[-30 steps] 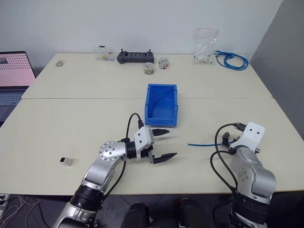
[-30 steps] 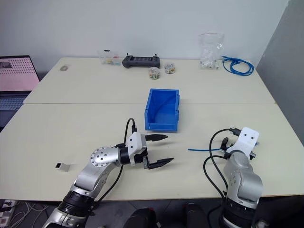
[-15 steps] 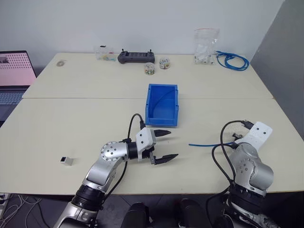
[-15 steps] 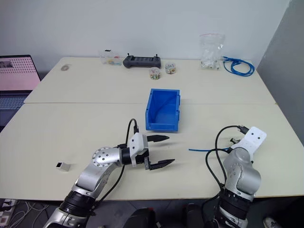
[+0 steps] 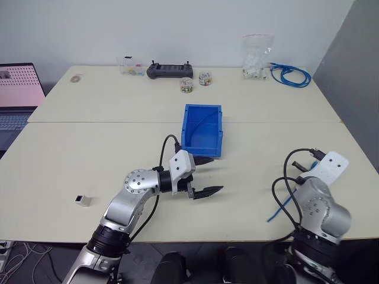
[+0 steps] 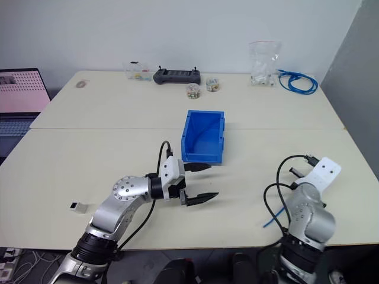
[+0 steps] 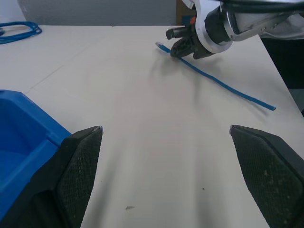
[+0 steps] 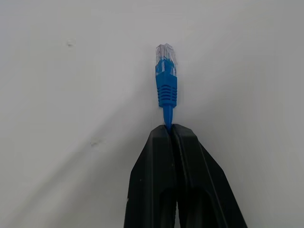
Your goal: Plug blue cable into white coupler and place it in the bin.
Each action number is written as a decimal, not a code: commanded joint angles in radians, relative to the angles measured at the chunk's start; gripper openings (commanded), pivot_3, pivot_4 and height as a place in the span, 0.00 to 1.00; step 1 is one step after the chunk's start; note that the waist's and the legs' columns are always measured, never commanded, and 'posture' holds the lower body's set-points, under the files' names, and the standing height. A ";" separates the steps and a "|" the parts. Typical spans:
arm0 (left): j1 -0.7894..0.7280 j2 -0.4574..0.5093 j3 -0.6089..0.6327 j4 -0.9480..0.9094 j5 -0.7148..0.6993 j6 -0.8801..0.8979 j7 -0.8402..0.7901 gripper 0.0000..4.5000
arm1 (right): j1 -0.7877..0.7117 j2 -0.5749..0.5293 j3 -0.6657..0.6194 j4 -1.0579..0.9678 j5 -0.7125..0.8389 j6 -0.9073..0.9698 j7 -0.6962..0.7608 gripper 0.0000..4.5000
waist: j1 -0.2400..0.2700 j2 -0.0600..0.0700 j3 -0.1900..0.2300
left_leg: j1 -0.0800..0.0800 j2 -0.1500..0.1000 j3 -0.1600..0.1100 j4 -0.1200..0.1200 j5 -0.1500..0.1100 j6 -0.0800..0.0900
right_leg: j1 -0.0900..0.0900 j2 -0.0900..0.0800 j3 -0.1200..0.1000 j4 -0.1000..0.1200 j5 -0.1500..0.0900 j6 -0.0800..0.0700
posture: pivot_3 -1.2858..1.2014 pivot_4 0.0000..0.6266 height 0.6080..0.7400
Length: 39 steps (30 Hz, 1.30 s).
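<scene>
While the right gripper [image 8: 171,129] pinches the blue cable [image 7: 214,80] just behind its clear plug, the left gripper [image 5: 204,176] hangs wide open, empty, the bin [image 5: 202,129] just beyond it.

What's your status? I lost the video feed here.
Right gripper shut on blue cable just behind its plug. Left gripper open, empty, near the bin. White coupler untouched at the table's left. Nothing in the way.
</scene>
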<state>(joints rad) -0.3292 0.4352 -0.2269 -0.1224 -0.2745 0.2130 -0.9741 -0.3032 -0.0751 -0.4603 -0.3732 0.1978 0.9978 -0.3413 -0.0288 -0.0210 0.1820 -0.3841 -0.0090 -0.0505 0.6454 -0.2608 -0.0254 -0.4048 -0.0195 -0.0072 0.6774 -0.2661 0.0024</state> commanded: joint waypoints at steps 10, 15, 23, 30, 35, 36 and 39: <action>0.092 0.127 0.102 -0.150 -0.068 0.083 -0.009 1.00 | 0.147 -0.685 0.372 -0.172 0.208 -0.374 1.086 0.00 | -0.009 0.001 0.003 | 0.001 0.004 -0.001 -0.001 0.000 0.000 | 0.000 0.003 -0.001 -0.001 -0.001 0.000 | 0.52 0.24 1.00; 0.195 0.226 0.126 -0.189 -0.014 0.047 -0.014 1.00 | 0.049 -0.727 0.581 -0.087 0.139 -0.551 1.299 0.00 | -0.004 -0.002 0.004 | 0.001 0.005 -0.002 -0.001 0.000 0.000 | 0.000 0.002 -0.002 -0.003 -0.001 0.001 | 0.52 0.24 1.00; 0.422 0.290 0.247 -0.307 -0.035 0.088 0.050 1.00 | -0.233 -0.535 0.911 0.267 -0.076 -0.717 1.425 0.00 | -0.001 -0.003 0.005 | 0.000 0.004 -0.002 0.000 0.000 0.000 | 0.000 -0.001 -0.001 -0.004 0.000 0.001 | 0.52 0.24 1.00; 0.587 0.325 0.370 -0.303 -0.022 0.047 0.065 1.00 | -0.346 -0.383 1.001 0.492 -0.177 -0.915 1.456 0.00 | 0.005 -0.003 0.005 | 0.000 0.004 -0.003 0.000 0.000 0.000 | 0.000 -0.001 -0.002 -0.003 0.000 0.000 | 0.52 0.24 1.00; 0.573 0.315 0.397 -0.260 -0.041 0.048 0.071 1.00 | -0.400 -0.299 1.024 0.618 -0.237 -1.015 1.443 0.00 | 0.005 -0.003 0.005 | 0.000 0.004 -0.003 0.000 0.000 0.000 | 0.000 -0.001 -0.002 -0.003 0.000 -0.001 | 0.52 0.24 1.00; 0.560 0.311 0.403 -0.251 -0.051 0.055 0.073 1.00 | -0.407 -0.286 1.026 0.639 -0.247 -1.030 1.441 0.00 | 0.005 -0.003 0.005 | 0.000 0.004 -0.003 0.000 0.000 0.000 | 0.000 -0.001 -0.002 -0.003 0.000 -0.001 | 0.52 0.24 1.00; 0.530 0.311 0.412 -0.230 -0.068 0.068 0.072 1.00 | -0.414 -0.261 1.024 0.673 -0.262 -1.052 1.445 0.00 | 0.005 -0.003 0.005 | 0.000 0.004 -0.003 0.000 0.000 0.000 | 0.000 -0.001 -0.002 -0.002 0.001 -0.002 | 0.52 0.24 1.00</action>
<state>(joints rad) 0.2118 0.7442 0.1564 -0.3495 -0.3164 0.2815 -0.9046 -0.7004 -0.3448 0.5724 0.2983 -0.0595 -0.0262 1.1034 -0.0239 -0.0242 0.1875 -0.3837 -0.0054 -0.0534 0.6453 -0.2610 -0.0256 -0.4048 -0.0209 -0.0096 0.6753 -0.2635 -0.0027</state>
